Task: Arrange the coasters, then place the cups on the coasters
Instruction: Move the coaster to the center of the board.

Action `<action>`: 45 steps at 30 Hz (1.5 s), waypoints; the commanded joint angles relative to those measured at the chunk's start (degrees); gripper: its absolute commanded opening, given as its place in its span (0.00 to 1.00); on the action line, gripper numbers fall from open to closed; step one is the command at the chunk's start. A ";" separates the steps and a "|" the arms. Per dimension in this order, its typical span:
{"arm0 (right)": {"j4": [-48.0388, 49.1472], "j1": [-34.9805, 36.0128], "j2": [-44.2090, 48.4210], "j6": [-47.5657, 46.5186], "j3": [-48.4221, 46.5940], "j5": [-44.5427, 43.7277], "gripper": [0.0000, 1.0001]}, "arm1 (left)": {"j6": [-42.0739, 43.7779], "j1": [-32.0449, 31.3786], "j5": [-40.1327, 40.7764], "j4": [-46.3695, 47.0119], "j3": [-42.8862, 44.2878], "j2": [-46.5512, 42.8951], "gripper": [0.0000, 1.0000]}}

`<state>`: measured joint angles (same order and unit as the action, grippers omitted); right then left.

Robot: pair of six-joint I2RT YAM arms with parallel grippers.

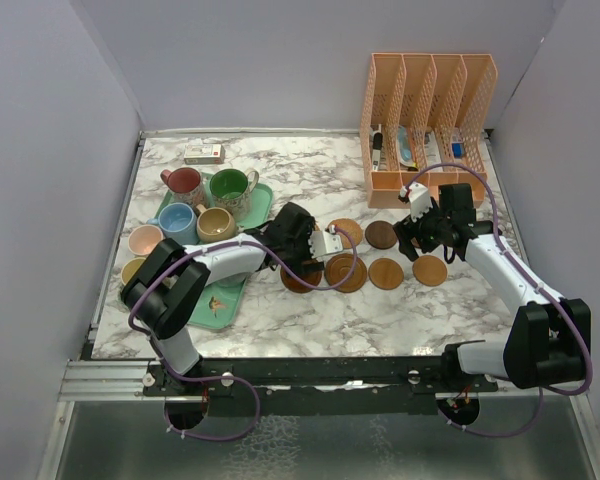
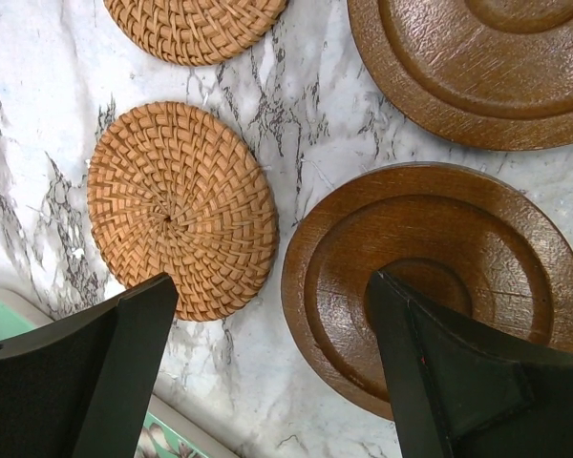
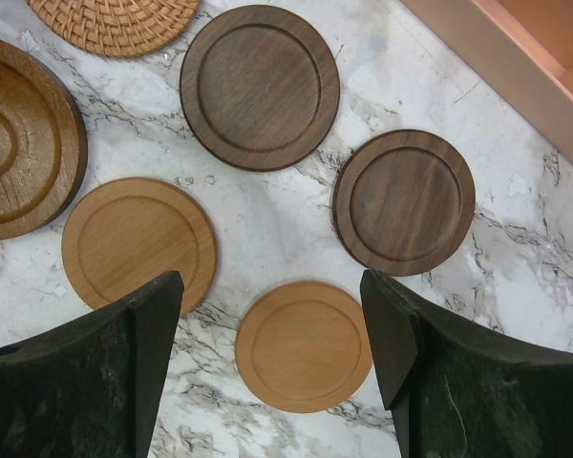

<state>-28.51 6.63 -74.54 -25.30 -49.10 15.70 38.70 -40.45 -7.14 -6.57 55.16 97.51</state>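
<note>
The left gripper [image 2: 272, 286] is spread wide with nothing between its jaws, low over the marble table [image 2: 38, 114]. One finger hangs at the near edge of a woven rattan coaster [image 2: 181, 210]. The other covers part of a ringed brown coaster [image 2: 468, 239], which lies just beside the woven one and apart from it. Whether either finger touches a coaster I cannot tell. Farther out lie a second woven coaster [image 2: 196, 24] and a second ringed coaster [image 2: 477, 67], both cut off by the edge of the view. A corner of the mint-green tray [image 2: 0, 324] shows by the first finger.

The right gripper [image 3: 270, 281] is also spread and empty. A light tan coaster [image 3: 304, 345] lies on the marble between its fingers, and another tan coaster [image 3: 138, 243] lies partly under one finger. Beyond them are a dark walnut coaster [image 3: 260, 86] and a second dark coaster [image 3: 404, 200], each apart from its neighbours. The wall of a peach desk organiser [image 3: 516, 48] crosses the far corner.

From above, the coasters sit in a cluster mid-table between the two grippers. The cups stand well apart from them on the left. The red cup [image 1: 185, 183] and green cup [image 1: 230, 187] are at the tray's far end, with the blue cup [image 1: 177, 220] and tan cup [image 1: 217, 224] just nearer. The pink cup [image 1: 145, 240] and yellow cup [image 1: 132, 270] are at its left edge, on it or beside it, I cannot tell. A small white box [image 1: 203, 153] lies near the far edge of the table.
</note>
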 commanded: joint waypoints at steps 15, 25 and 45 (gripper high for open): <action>0.58 -0.30 0.41 -0.55 0.75 -0.76 0.77 | -0.13 0.19 -5.53 -2.06 -2.05 -2.48 0.86; 0.48 -0.24 0.19 -0.71 0.71 -0.61 0.77 | -0.39 0.19 -7.37 -2.42 -2.04 -3.31 0.86; 0.39 -0.23 -0.20 -0.72 0.63 -0.59 0.77 | 0.25 0.20 -11.54 -3.54 -3.83 -5.72 0.86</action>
<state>-28.53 6.63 -74.56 -25.34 -49.10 15.70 38.68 -40.34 -16.12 -8.78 51.92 93.73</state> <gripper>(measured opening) 0.765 0.860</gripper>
